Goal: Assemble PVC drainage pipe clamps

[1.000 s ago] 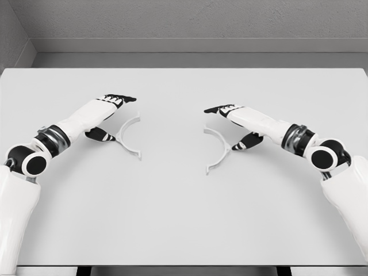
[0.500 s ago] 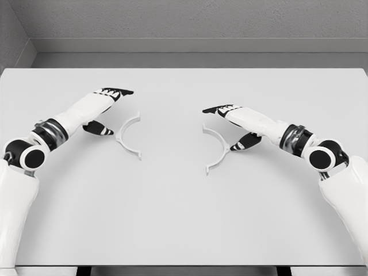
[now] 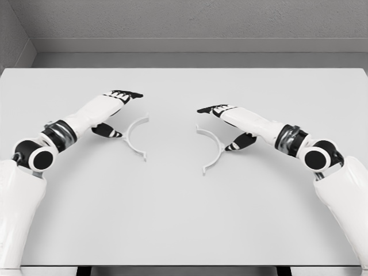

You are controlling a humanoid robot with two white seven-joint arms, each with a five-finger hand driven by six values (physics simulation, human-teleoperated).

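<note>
While both arms reach inward over table (image 3: 184, 230), left hand (image 3: 115, 112) hovers left of centre, fingers stretched out flat, thumb tucked below, holding nothing. Left clamp half (image 3: 133, 137) lies on table just right of its thumb; touching or not, cannot tell. Right hand (image 3: 225, 123) mirrors it right of centre, fingers also extended, nothing held. Right clamp half (image 3: 214, 149) lies just left of its thumb. Two white arcs well apart, open sides facing each other.
</note>
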